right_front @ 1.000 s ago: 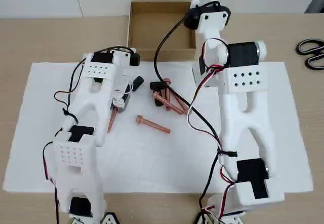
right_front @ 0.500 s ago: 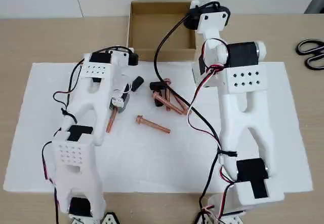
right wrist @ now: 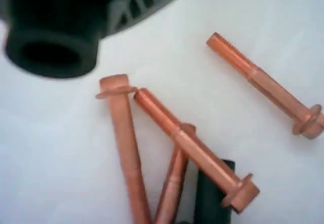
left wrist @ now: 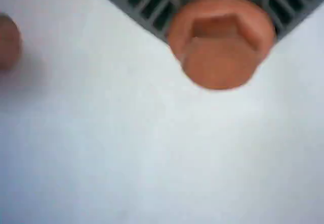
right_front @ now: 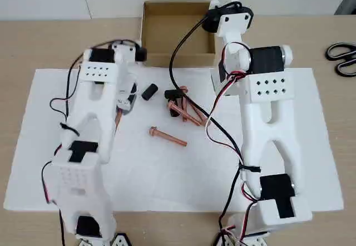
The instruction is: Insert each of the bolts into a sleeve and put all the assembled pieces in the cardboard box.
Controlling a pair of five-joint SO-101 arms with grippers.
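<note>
Pinching the held bolt just behind its flanged head, the left hand has grey ribbed jaws pressed on either side of the shank. The bolt's head faces the wrist camera, over the white sheet that covers the counter. Copper blob beside the left hand, too blurred to tell what it is. Right hand pinches the held sleeve: black, open end toward its wrist camera, ribbed jaw against its side. Loose sleeve lies on the sheet between the two hands, nearer the left hand, touching neither. Bolt pile sits just under the right hand, three copper bolts crossed over each other, with a second sleeve partly under them. Lone bolt lies flat, apart from the pile, on the arm-base side of both hands and roughly between them, touching nothing. Cardboard box is beyond both hands at the far edge of the sheet, top open, closer to the right hand than the left. Scissors are well off to the right of the right hand, on bare counter
</note>
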